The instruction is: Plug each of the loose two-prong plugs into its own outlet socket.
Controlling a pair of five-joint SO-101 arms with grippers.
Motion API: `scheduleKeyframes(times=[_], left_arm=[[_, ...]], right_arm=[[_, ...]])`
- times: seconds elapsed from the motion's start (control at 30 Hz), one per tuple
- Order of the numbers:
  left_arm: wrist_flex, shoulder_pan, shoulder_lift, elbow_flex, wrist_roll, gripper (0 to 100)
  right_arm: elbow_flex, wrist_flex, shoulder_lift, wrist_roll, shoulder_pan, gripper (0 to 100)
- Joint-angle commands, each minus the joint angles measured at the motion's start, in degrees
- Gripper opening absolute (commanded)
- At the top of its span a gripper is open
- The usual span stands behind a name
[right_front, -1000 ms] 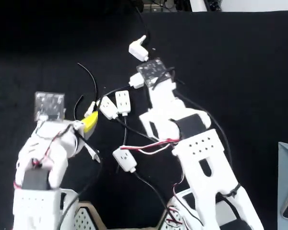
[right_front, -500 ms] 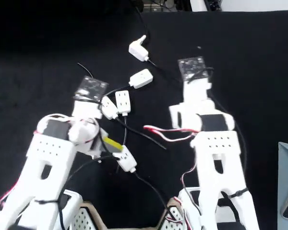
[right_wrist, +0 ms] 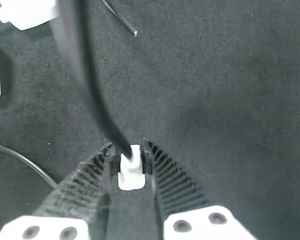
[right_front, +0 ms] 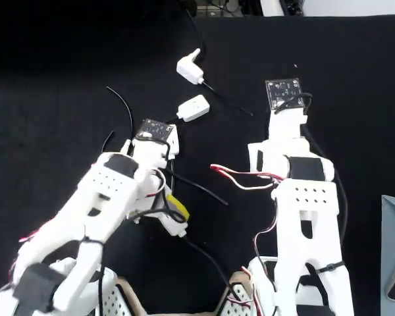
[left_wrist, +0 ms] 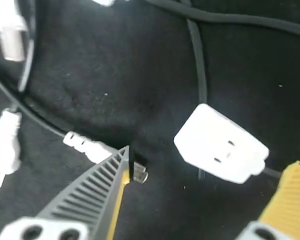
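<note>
— Pincers first: how do they stand?
— Wide apart on the left pincer (left_wrist: pixel 210 157). The right pincer (right_wrist: pixel 128 147) is clamped on a small white plug (right_wrist: pixel 131 175) whose black cord (right_wrist: pixel 90 90) runs out past its fingers. Under both lies the black table (right_wrist: pixel 230 75).
— And what sits at the left one?
— A white outlet socket (left_wrist: pixel 221 151) lies between its fingers, slots up. Just beside the grey finger (left_wrist: pixel 92 192) lies a loose two-prong plug (left_wrist: pixel 87 146), prongs (left_wrist: pixel 138 173) toward the socket.
— How do you do this step well?
— As I judge it, I close the left on the socket's flanks, leaving the slots bare and the cord out of the bite, so it cannot skid. Then the right brings its plug square to the slots and presses straight.
— What has changed?
— A second ago my left arm hung a little to the side; it has swung in over the sockets. My right arm, then over the middle cluster, has shifted to the right.
</note>
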Motion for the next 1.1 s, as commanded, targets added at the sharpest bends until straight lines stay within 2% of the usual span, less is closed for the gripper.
scheduleKeyframes(times=[0.0,0.07,0.2,0.43,0.57,0.77,0.93,1.07], left_arm=[[-1.85,2.86,4.31,-3.21,1.23,44],[-2.02,5.41,6.51,-3.21,1.23,42],[-2.02,9.01,7.74,-3.21,1.23,33],[-1.58,9.01,5.1,-3.21,0.79,11],[-1.41,8.22,1.32,-2.68,0.62,3],[2.64,-0.66,-7.91,-5.49,-7.56,3],[5.54,-9.01,-11.69,-8.4,-18.11,3],[8.0,-9.19,-12.22,-8.22,-20.66,5]], right_arm=[[-1.1,-0.62,-1.36,0.53,-0.79,1.1],[-1.1,-0.62,-1.36,0.53,-0.97,1.1],[-1.1,-0.62,-1.36,0.53,-0.97,1.1],[-1.1,-0.62,-1.36,0.53,-0.97,1.1],[-1.1,-0.62,-1.36,0.53,-0.97,1.1],[-1.1,-0.62,-1.36,0.53,-0.97,1.1],[-1.1,-0.62,-1.36,0.53,-0.97,1.1],[-1.1,-0.62,-1.36,0.53,-0.97,1.1]])
